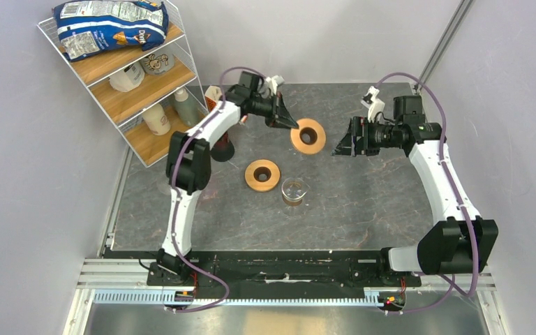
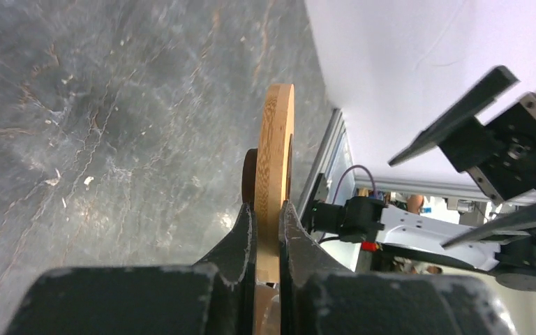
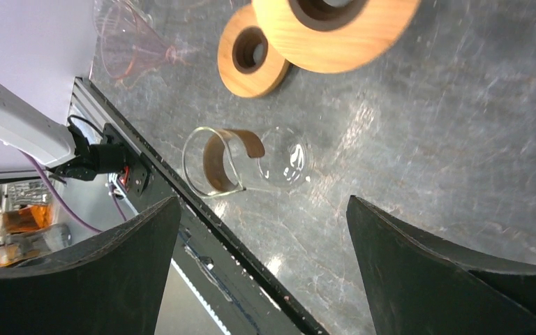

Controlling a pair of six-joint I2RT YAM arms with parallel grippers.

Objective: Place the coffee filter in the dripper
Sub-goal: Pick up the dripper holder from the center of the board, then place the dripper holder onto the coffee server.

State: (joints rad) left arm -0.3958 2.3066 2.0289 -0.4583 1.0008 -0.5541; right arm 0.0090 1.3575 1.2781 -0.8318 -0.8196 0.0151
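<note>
Two round light-brown wooden rings: held ring (image 1: 308,135) pinched on edge between left fingers (image 2: 241,241); second ring (image 1: 262,175) flat on dark stone table (image 1: 370,209). One clear glass vessel (image 1: 294,190) with brown band. Right fingers (image 3: 112,269) spread wide, empty.

- ring (image 1: 308,135) in left hand (image 1: 294,125), back-middle of the worktop (image 1: 363,202)
- second ring (image 1: 262,174) lies in front of it, glass (image 1: 294,190) just right of that
- shelf (image 1: 132,84) off left

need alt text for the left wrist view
The left claw pinches a wooden ring edge-on, the dark stone table behind it. The right claw, open, shows at the right against a white wall.
</note>
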